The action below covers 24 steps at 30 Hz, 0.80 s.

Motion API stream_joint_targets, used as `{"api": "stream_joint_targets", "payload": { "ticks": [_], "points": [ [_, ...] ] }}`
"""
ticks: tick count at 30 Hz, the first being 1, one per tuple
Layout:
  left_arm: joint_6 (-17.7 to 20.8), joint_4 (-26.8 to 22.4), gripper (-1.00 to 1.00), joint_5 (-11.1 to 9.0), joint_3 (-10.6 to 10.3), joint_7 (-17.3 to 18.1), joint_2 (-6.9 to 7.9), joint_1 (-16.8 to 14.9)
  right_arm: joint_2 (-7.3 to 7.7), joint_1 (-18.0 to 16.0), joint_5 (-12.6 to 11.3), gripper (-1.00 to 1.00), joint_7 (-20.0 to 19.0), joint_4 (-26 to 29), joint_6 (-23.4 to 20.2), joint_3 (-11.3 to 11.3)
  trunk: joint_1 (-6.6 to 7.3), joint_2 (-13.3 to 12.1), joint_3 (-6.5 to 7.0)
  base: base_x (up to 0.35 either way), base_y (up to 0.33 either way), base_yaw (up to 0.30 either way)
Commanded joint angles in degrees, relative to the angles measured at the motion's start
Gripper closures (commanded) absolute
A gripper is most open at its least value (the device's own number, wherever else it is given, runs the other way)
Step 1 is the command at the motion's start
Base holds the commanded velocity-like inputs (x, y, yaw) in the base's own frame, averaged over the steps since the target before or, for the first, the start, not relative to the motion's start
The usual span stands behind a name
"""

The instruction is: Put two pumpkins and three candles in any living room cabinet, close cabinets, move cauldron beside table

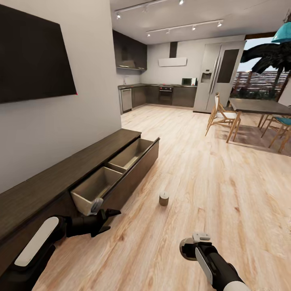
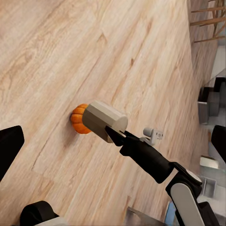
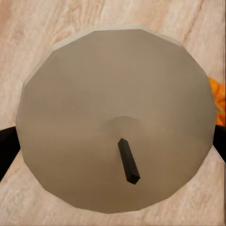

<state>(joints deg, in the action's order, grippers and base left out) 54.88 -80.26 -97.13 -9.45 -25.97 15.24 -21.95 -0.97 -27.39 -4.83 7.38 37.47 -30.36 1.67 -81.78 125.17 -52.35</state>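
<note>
A pale candle (image 3: 113,94) with a dark wick sits between the fingers of my right gripper (image 1: 187,248), which is shut on it low over the wood floor. The left wrist view shows that candle (image 2: 106,119) upright at the right gripper's (image 2: 116,133) tip, with an orange pumpkin (image 2: 79,119) on the floor just behind it. The pumpkin's edge (image 3: 217,101) also peeks past the candle. A second candle (image 1: 163,199) stands upright on the floor in front of the cabinet (image 1: 60,178). Two cabinet drawers are pulled out, beige inside. My left gripper (image 1: 110,217) hangs open by the near drawer's corner.
A black TV (image 1: 32,60) hangs on the wall above the cabinet. A dining table (image 1: 258,106) with wooden chairs (image 1: 220,117) stands at the right. The kitchen counters (image 1: 161,95) and fridge (image 1: 218,76) are far back. Open wood floor (image 1: 210,178) lies between.
</note>
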Motion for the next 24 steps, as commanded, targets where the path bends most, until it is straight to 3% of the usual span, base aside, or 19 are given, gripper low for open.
{"api": "stream_joint_targets", "payload": {
  "ticks": [1, 9, 24],
  "points": [
    [-0.03, -0.07, -1.00, -0.61, -0.04, -0.57, 0.05, -0.02, 0.01, -0.04, -0.51, 1.00, 0.44, 0.06, -0.23, 0.18, -0.01, 0.02, -0.06, 0.158, 0.007, -0.286],
    [-0.03, -0.08, -1.00, -0.61, -0.04, -0.57, 0.05, -0.02, 0.01, -0.04, -0.47, 1.00, 0.44, 0.06, -0.23, 0.18, -0.01, 0.02, -0.06, 0.177, 0.050, -0.286],
    [-0.03, -0.09, -1.00, -0.61, -0.02, -0.57, 0.05, -0.02, 0.01, -0.04, -0.44, 1.00, 0.44, -0.01, -0.23, 0.18, -0.01, 0.02, -0.26, 0.240, 0.182, -0.286]
  ]
}}
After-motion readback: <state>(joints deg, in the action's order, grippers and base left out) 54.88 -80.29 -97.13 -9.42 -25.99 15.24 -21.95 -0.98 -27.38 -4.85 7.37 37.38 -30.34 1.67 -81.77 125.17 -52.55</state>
